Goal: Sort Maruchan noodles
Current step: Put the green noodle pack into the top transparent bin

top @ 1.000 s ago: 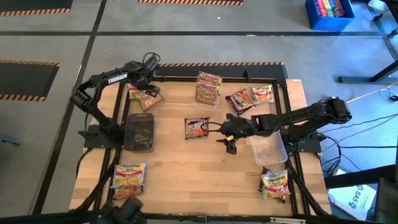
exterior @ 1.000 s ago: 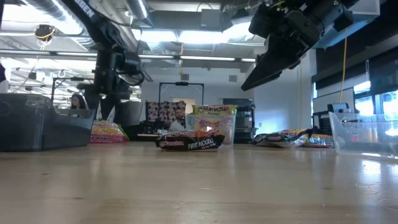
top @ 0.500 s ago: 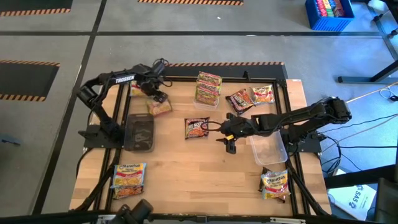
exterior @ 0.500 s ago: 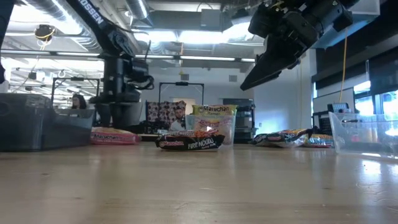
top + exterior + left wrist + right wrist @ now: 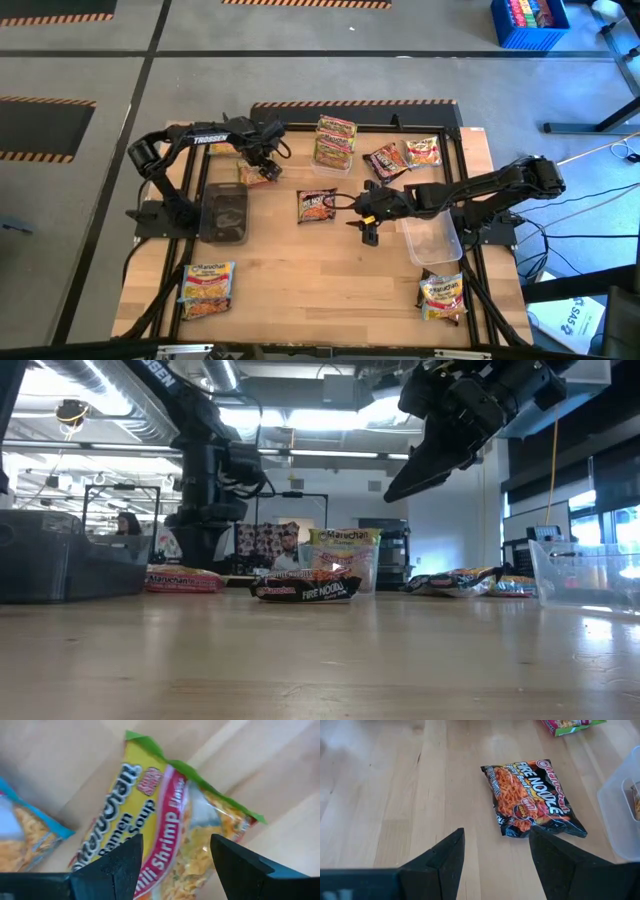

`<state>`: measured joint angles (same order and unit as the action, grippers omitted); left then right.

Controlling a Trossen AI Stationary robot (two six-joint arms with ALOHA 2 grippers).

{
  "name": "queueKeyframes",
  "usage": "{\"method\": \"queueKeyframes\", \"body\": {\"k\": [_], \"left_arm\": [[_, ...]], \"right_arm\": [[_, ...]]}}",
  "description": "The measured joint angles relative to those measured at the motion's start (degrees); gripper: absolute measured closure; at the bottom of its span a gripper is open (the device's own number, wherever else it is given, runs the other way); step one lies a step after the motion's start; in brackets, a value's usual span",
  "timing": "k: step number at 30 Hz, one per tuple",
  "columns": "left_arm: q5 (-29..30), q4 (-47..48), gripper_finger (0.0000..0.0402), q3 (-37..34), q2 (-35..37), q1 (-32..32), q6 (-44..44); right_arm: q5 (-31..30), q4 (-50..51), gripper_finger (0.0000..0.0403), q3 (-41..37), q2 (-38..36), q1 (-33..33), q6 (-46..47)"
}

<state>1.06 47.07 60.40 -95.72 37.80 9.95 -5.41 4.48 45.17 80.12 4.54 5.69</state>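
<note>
While both arms hang above the tabletop [image 5: 300, 270], the left gripper [image 5: 268, 158] sits over a yellow chili shrimp packet [image 5: 172, 825] with a green top edge. Its fingers [image 5: 112, 867] stand apart with nothing between them; in the left wrist view the packet lies flat on the wood, showing in the gap between the two fingers and beyond their tips. Just beside that packet, off the side of one finger, lies a blue-edged packet [image 5: 22, 832].

The right gripper [image 5: 368, 232] hovers near the middle of the tabletop, its fingers [image 5: 445, 857] also apart and empty. A dark fire noodle packet [image 5: 532, 797] lies flat just ahead of the fingertips, apart from them.

Beyond it, a clear tub [image 5: 334, 160] holds a stack of yellow-green packets [image 5: 336, 137]. Two more packets [image 5: 404, 156] lie side by side near that tub. A dark tub [image 5: 224, 211] stands near the left arm, and an empty clear tub [image 5: 432, 242] lies under the right arm. Overlapping packets rest at the near left corner, and others at the near right.
</note>
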Motion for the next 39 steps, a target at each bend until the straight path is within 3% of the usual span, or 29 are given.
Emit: {"method": "queueKeyframes", "body": {"k": [6, 12, 19, 39], "left_arm": [[2.22, 0.30, 0.0175, 0.20, -2.69, -0.26, 2.52], [-3.18, -1.76, 0.0175, 0.31, -3.94, -1.29, 2.18], [-4.46, -4.07, 0.0175, 0.25, -3.94, -6.33, 2.10], [-4.39, -2.51, 0.0175, 0.14, -4.05, -24.90, 21.64]], "right_arm": [[0.00, -0.18, 0.0198, 0.00, 0.02, 0.00, 0.00], [0.02, -0.16, 0.0198, 0.00, 0.02, 0.00, -0.02], [0.02, -0.16, 0.0198, 0.00, 0.02, -0.02, -0.33], [0.02, 0.08, 0.0198, 0.00, 0.02, -0.02, -1.93]]}}
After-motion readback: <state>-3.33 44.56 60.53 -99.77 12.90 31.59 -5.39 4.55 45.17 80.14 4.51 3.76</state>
